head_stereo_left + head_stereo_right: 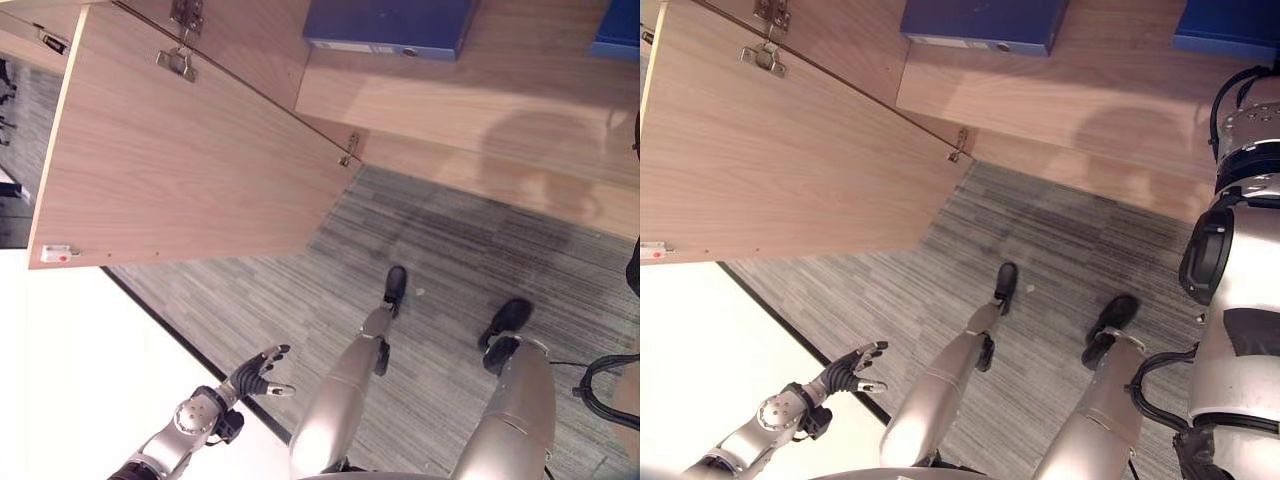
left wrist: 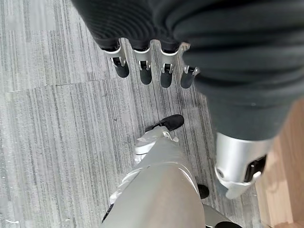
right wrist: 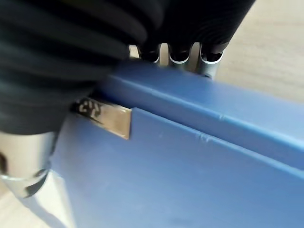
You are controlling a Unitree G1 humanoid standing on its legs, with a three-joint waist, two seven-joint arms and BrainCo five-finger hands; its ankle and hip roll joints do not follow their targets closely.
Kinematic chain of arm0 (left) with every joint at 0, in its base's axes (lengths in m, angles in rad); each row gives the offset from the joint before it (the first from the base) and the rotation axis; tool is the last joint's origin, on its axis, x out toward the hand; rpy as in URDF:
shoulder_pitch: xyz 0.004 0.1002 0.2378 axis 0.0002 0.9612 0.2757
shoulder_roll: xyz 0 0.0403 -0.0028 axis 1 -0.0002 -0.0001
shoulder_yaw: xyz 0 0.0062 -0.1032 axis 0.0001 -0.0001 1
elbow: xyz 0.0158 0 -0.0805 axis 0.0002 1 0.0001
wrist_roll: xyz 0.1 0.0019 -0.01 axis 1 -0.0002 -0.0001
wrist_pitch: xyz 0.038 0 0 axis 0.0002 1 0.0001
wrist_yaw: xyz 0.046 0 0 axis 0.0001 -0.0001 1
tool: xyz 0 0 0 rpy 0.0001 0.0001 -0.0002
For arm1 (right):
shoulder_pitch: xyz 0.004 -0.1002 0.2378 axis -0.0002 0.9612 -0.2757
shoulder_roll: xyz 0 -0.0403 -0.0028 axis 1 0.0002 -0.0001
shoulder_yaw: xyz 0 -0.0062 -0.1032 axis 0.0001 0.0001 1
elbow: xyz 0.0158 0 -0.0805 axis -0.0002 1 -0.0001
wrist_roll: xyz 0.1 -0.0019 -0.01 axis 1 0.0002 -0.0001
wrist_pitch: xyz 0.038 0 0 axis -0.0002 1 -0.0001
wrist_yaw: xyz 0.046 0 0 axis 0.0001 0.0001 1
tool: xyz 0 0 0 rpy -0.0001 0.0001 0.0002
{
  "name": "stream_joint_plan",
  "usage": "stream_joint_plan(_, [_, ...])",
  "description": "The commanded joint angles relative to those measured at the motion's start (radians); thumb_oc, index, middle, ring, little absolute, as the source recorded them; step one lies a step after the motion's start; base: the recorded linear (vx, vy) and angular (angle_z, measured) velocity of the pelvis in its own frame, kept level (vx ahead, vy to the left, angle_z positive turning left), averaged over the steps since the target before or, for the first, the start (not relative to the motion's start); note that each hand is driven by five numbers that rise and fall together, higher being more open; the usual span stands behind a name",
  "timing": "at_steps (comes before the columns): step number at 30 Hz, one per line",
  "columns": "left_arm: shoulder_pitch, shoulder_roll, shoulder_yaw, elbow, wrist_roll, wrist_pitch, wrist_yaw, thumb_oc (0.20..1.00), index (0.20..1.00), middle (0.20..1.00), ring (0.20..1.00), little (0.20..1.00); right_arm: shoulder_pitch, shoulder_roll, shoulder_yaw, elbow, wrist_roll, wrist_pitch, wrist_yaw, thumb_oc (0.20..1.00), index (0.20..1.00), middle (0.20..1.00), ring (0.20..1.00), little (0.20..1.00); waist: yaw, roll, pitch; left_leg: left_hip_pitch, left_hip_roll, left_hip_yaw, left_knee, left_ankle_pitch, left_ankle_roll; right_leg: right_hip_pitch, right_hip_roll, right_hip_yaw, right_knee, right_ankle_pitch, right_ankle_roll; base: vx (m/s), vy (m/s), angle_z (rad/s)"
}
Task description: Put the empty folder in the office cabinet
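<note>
In the right wrist view my right hand [image 3: 179, 54] is opening at a blue folder [image 3: 190, 166]: its fingers reach over the folder's far edge and its thumb [image 3: 23, 166] lies on the near side. Pale wood shows behind it. A corner of a blue folder [image 1: 1230, 28] shows at the top right of the cabinet shelf [image 1: 1090, 100], above my right arm. A second blue folder [image 1: 390, 25] lies further left on that shelf. My left hand [image 1: 258, 372] hangs low at the left, open and holding nothing, with relaxed fingers [image 2: 145, 71] over the carpet.
The wooden cabinet door [image 1: 190, 170] stands swung open at the left, its hinges showing along the top edge. Grey striped carpet [image 1: 450, 250] lies in front of the cabinet. A white surface [image 1: 60, 360] borders the carpet at the lower left.
</note>
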Motion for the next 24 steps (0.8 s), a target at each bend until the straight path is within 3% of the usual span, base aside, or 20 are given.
stream_joint_plan(1, [-0.024, 0.070, 0.005, 0.061, -0.006, 0.005, 0.019, 1.000, 1.000, 1.000, 1.000, 1.000, -0.031, -0.142, 0.095, -0.035, -0.127, 0.062, -0.002, 1.000, 1.000, 1.000, 1.000, 1.000, 0.058, -0.020, 0.045, 0.085, 0.021, 0.004, 0.044, -0.183, 0.013, 0.104, 0.037, 0.006, 0.003, -0.102, 0.132, 0.00, 0.000, 0.00])
stream_joint_plan(9, [-0.057, 0.067, -0.011, 0.125, 0.035, 0.018, 0.047, 1.000, 1.000, 1.000, 1.000, 1.000, 0.034, -0.115, 0.003, 0.025, -0.043, 0.075, -0.076, 1.000, 1.000, 1.000, 1.000, 1.000, 0.052, -0.061, 0.044, 0.115, 0.027, -0.010, 0.038, -0.189, 0.015, 0.150, 0.053, -0.008, -0.026, -0.095, 0.128, 0.02, -0.013, 0.03])
stream_joint_plan(24, [-0.075, 0.030, -0.003, 0.204, 0.040, 0.029, 0.049, 1.000, 1.000, 1.000, 1.000, 1.000, 0.103, -0.085, -0.029, 0.058, -0.054, 0.111, -0.103, 1.000, 1.000, 1.000, 1.000, 1.000, 0.059, -0.120, 0.025, 0.160, 0.033, -0.014, 0.026, -0.193, 0.017, 0.259, 0.082, -0.020, -0.148, -0.043, 0.119, 0.00, -0.004, 0.01])
